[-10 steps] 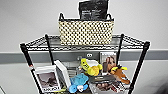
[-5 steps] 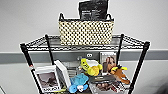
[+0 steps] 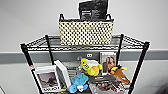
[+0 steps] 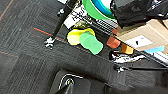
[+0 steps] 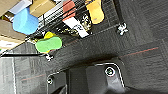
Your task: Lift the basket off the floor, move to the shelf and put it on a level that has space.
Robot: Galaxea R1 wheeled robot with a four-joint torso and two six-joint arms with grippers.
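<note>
The cream woven basket with its dark rim stands upright on the level, the top wire-grid tier of the black shelf. It sits about midway between the posts, close to the front edge. A black bag sticks up out of it. Nothing touches the basket. The shelf's foot shows in the left wrist view as a post on a caster wheel, and another caster wheel shows in the right wrist view.
The tier below holds pictures, a yellow plush toy, a blue toy and a framed photo. Green and yellow sponges, cardboard boxes and a blue sponge lie on the bottom tier above dark carpet.
</note>
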